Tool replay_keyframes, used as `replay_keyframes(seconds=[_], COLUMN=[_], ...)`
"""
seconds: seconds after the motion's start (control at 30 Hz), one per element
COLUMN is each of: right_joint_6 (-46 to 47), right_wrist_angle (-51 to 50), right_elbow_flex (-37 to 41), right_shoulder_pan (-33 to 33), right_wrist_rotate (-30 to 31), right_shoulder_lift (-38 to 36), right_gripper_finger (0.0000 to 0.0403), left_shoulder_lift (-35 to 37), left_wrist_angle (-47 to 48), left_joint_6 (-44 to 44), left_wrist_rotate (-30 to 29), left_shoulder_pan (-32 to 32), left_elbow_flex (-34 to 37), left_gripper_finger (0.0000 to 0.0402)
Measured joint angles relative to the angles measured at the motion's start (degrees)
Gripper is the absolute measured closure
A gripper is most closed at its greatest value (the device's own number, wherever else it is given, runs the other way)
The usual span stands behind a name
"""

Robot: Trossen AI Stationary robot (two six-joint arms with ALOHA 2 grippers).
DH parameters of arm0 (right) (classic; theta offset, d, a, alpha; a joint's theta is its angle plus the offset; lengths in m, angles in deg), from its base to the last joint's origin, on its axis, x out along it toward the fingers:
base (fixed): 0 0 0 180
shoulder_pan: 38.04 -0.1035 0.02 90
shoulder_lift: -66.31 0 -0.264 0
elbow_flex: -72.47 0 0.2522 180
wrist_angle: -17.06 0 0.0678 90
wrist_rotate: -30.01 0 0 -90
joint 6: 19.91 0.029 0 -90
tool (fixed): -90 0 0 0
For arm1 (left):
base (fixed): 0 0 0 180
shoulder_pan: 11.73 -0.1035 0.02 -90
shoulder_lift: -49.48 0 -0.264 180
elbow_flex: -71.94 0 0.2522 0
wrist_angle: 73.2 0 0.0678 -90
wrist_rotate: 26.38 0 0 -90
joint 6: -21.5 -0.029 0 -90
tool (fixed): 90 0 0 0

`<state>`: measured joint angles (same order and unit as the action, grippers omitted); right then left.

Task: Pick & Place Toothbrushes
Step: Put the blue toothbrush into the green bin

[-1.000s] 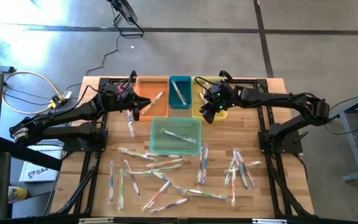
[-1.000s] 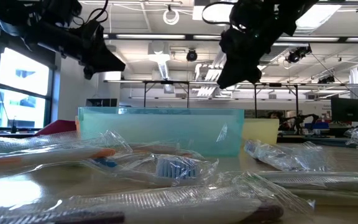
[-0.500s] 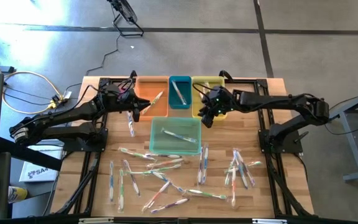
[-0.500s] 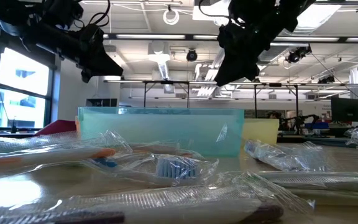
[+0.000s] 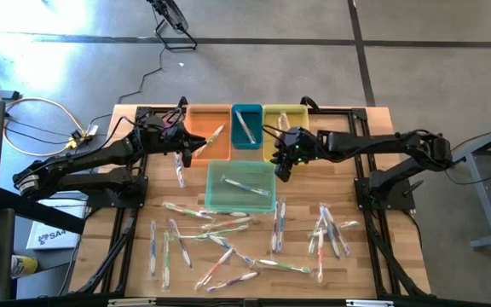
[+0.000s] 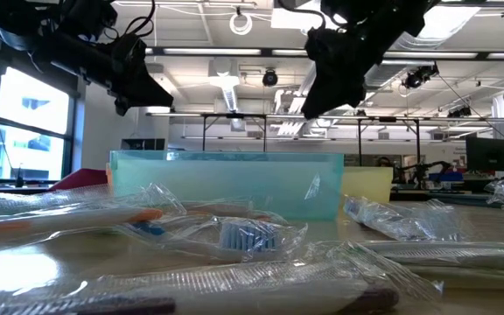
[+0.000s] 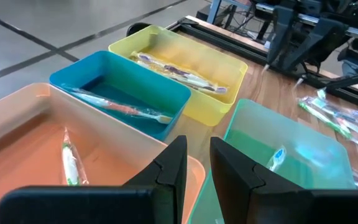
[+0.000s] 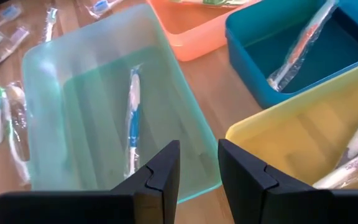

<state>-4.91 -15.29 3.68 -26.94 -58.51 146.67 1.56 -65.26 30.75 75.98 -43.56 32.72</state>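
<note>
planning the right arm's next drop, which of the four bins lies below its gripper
The yellow bin: in the high view the right gripper hangs over its front corner beside the pale green bin. The orange bin and blue bin sit farther left.

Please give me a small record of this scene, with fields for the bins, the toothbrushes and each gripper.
bins: orange bin, blue bin, yellow bin, green bin, each holding a wrapped toothbrush
loose toothbrushes: scattered on table
left gripper: over orange bin's edge, slightly open, empty
right gripper: between yellow and green bins, slightly open, empty
</note>
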Motion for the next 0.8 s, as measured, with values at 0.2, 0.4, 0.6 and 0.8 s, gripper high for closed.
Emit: replay_keyframes(seconds=[0.2, 0.4, 0.6, 0.8], right_joint_6=[1.93, 7.58, 14.08, 25.73], right_wrist_angle=[-1.35, -5.89, -10.77, -14.59], right_elbow_flex=[0.00, -0.04, -0.07, -0.07], right_shoulder_pan=[-2.94, -6.67, -11.42, -15.36], right_wrist_rotate=[-0.03, 0.69, 4.41, 3.95], right_shoulder_lift=[-1.40, -5.54, -9.01, -10.73], right_gripper_finger=[0.0300, 0.0300, 0.0300, 0.0300], left_shoulder_lift=[0.01, 0.01, 0.01, 0.01], left_wrist_angle=[0.00, 0.38, 0.48, 2.04], left_joint_6=[0.00, 0.00, -0.65, -1.73], left_wrist_rotate=[0.00, 0.00, 0.02, 0.00], left_shoulder_pan=[-0.01, 0.00, 0.00, 0.00], left_elbow_flex=[0.00, 0.00, 0.02, 0.02], left_gripper_finger=[0.0332, 0.0332, 0.0332, 0.0332])
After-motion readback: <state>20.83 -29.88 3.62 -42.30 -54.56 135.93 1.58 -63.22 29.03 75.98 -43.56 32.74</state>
